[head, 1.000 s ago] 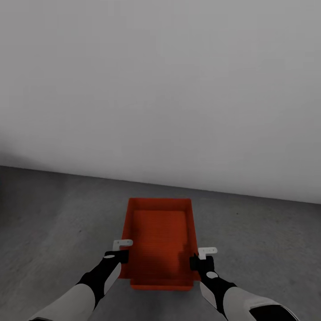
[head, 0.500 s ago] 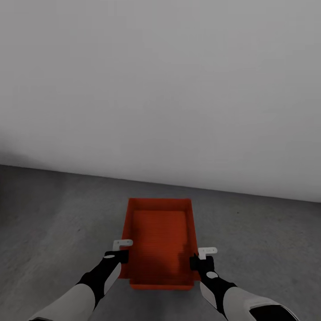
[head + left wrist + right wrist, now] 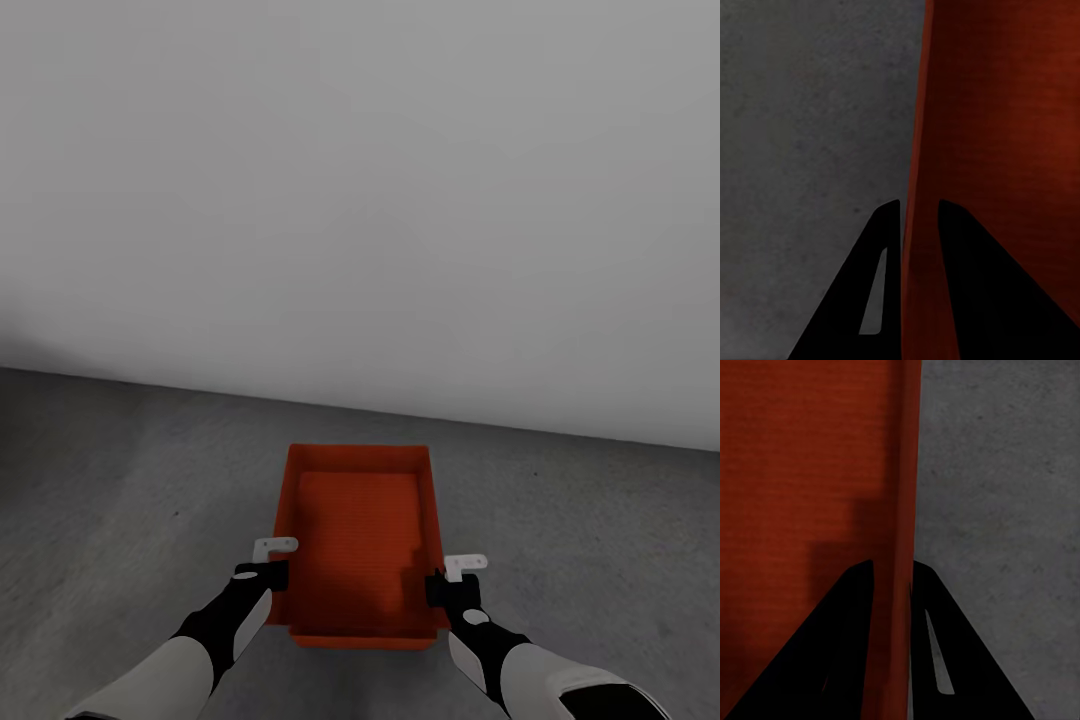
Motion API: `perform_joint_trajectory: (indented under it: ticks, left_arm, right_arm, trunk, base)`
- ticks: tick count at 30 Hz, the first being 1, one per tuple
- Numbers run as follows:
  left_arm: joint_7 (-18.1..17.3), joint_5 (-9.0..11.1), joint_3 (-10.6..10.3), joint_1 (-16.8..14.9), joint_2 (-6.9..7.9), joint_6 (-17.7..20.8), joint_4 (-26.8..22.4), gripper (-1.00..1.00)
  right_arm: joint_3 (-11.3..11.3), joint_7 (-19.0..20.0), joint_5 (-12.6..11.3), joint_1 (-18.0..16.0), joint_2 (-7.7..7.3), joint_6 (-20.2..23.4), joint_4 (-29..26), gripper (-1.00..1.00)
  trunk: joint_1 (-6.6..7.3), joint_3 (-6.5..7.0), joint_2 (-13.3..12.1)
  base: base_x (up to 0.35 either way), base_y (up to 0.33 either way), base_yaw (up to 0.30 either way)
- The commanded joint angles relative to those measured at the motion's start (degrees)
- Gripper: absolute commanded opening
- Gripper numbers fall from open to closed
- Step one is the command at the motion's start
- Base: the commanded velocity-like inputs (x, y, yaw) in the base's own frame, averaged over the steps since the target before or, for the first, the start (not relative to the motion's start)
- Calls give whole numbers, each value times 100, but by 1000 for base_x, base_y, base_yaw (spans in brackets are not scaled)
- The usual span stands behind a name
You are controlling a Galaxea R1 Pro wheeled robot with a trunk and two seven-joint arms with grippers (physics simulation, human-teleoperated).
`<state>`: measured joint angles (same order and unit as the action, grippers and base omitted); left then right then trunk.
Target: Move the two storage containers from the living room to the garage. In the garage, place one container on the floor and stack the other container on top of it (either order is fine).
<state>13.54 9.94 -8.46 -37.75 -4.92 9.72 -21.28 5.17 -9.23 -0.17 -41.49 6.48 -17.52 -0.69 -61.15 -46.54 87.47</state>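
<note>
Both grippers — left gripper [image 3: 272,572], right gripper [image 3: 440,583] — clamp the storage container [image 3: 358,530].

Left pincer [image 3: 919,214] straddles the orange-red container [image 3: 997,150] wall, one finger each side; grey floor [image 3: 810,112] beside.

plain white-grey wall [image 3: 360,200], faint shadow along its base

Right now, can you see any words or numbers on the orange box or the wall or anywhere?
None: there is no text to read in these pictures.
The storage container has plain orange-red walls and bottom, no label.
The wall is bare grey-white, and the floor is bare grey concrete.
The left gripper and right gripper, each pinching a side wall of the container, carry no writing either.
</note>
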Motion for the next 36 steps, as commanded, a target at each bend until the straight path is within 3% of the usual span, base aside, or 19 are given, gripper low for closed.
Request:
perform_joint_trajectory:
  ticks: [1,13,36]
  left_arm:
    - [71,-11,231,-5,9,39,-212,-100]
    - [70,-11,224,-5,9,39,-213,-100]
    - [70,-11,231,-5,9,39,-210,-100]
  right_arm:
    - [-289,-27,-106,0,-33,-24,16,-100]
    - [-289,-26,-113,-1,-37,-24,16,-100]
    - [-289,-26,-106,-1,-33,-24,16,-100]
  trunk:
    - [0,-5,2]
    - [0,-5,2]
    - [-505,-418,925]
  base:
    - [0,0,0]
    - [0,0,0]
    - [0,0,0]
